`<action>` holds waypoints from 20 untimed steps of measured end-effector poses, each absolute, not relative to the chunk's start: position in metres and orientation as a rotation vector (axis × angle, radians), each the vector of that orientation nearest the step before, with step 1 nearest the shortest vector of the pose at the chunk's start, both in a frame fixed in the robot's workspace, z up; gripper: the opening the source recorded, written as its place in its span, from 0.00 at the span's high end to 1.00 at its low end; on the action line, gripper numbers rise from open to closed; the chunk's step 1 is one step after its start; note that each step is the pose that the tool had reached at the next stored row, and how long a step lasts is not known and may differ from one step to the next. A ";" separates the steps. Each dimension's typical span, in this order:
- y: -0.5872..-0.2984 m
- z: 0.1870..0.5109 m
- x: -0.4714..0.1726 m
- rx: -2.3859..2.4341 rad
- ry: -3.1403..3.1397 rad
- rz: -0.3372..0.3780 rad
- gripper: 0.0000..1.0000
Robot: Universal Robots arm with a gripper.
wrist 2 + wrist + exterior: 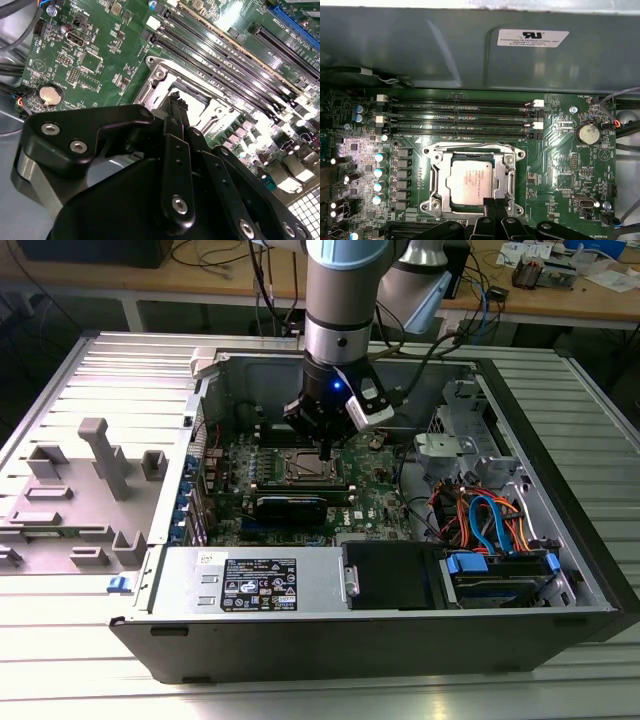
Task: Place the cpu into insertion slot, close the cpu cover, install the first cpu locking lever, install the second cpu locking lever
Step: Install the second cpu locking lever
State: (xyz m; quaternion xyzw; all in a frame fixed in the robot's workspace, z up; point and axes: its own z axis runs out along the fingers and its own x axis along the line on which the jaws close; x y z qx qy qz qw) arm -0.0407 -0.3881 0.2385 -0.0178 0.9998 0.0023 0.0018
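— Over on the exterior view's left, what is that grey stuff beside the computer?

— That is the pale grey moulded plastic fixture tray [75, 505] with upright posts, lying on the ribbed metal table [60, 660]. Nothing of the job sits there. Moving across, you reach the open black and silver computer case [400, 640] with the green motherboard [380, 505] flat inside it.

— And the chip?

— The cpu [470, 182], a small flat square chip with a dull silvery top, already lies in the insertion slot [436, 180], the square socket with its thin metal frame, just below the long narrow black memory slots [460, 120] in the first wrist view. The cpu cover [470, 148], a thin silvery frame plate with a big square opening, looks to be down around the chip, though I cannot be certain it sits fully flat.

— Where is the arm's black pincer?

— The gripper [491, 204] hangs almost straight over the socket, its tip at the socket edge farthest from the memory slots. So the chip lies just ahead of the tip, towards those slots, and very close beneath it. In the second wrist view the fingers [176, 107] are drawn together into one narrow point, clamped on nothing.

— Farther right?

— Orange and blue cables [480, 520] and a drive bay [495, 575], well apart from the work.
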 end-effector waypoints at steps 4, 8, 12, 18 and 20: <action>-0.388 0.238 -0.041 -0.056 3.138 0.007 0.89; -0.389 0.238 -0.041 -0.056 3.138 0.007 0.89; -0.395 0.238 -0.041 -0.056 3.137 0.007 0.89; -0.404 0.239 -0.041 -0.056 3.138 0.007 0.89; -0.404 0.241 -0.041 -0.056 3.138 0.007 0.89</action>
